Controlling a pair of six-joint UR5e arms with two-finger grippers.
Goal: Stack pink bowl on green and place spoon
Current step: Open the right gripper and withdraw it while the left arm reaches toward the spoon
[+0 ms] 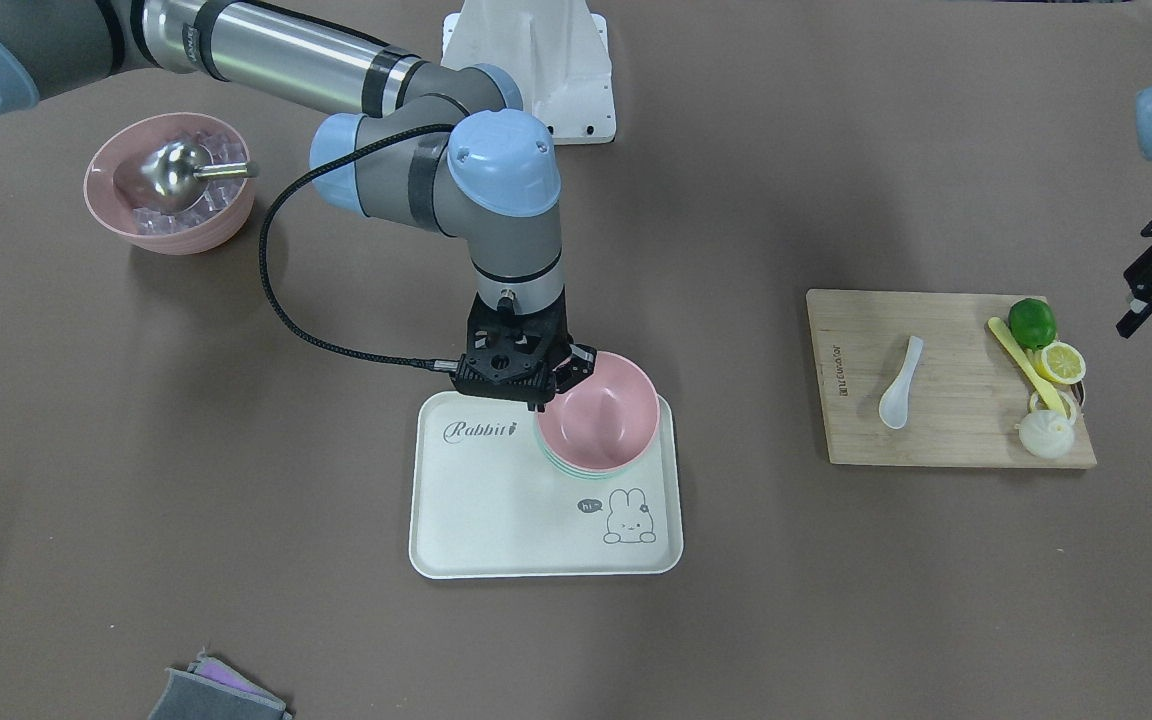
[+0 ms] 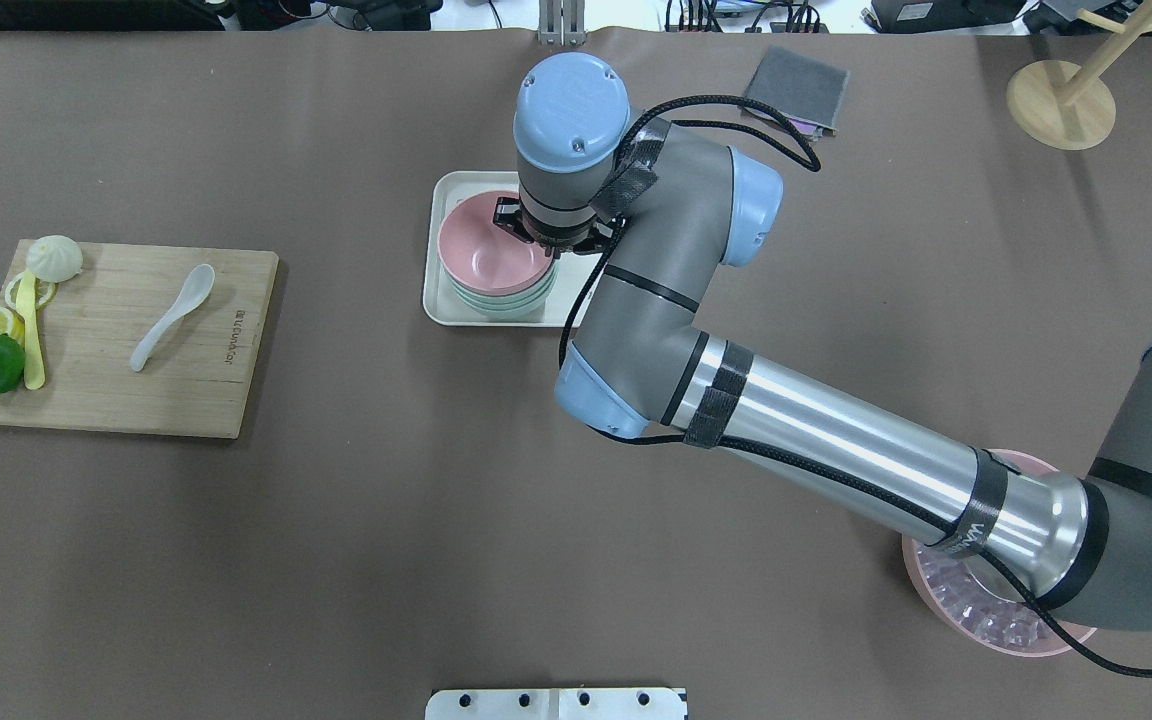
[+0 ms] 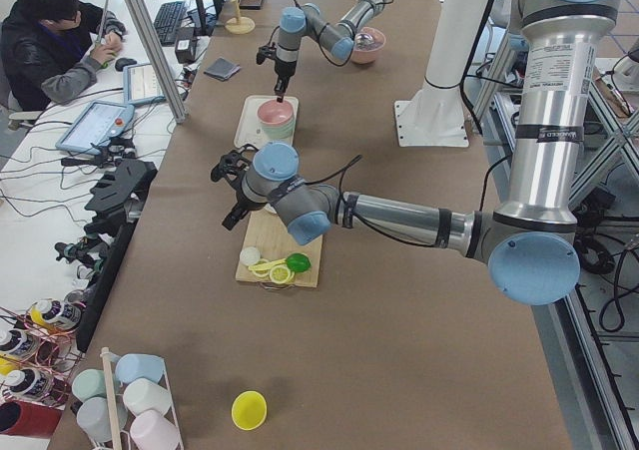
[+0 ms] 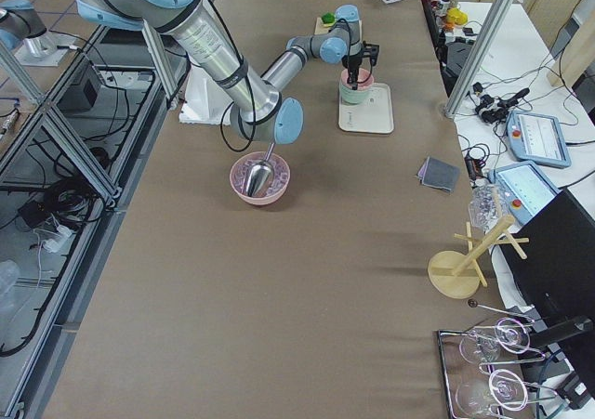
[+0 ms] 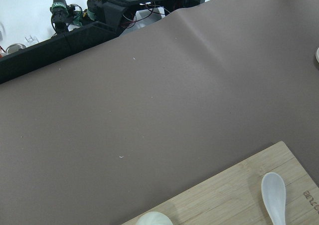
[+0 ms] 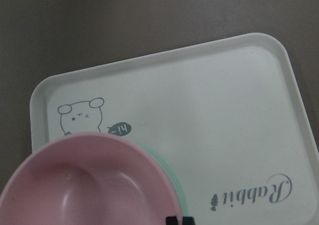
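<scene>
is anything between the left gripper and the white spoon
Nothing visible blocks it from above: the white spoon lies alone on bare cutting board. The lime and yellow utensil lie low, on the side nearer the left gripper.

Robotics lab. Two industrial arms, the left arm [image 3: 399, 216] near and the right arm [image 3: 329, 31] far, reach over a long bench [image 3: 379, 370] covered in a brown mat. Aluminium frame posts [image 3: 148, 41] stand along its edge. At a side desk an operator [image 3: 45, 36] sits by a keyboard [image 3: 186, 16] and a control tablet [image 3: 95, 126]. Loose cables [image 4: 56, 205] lie on the floor.
</scene>
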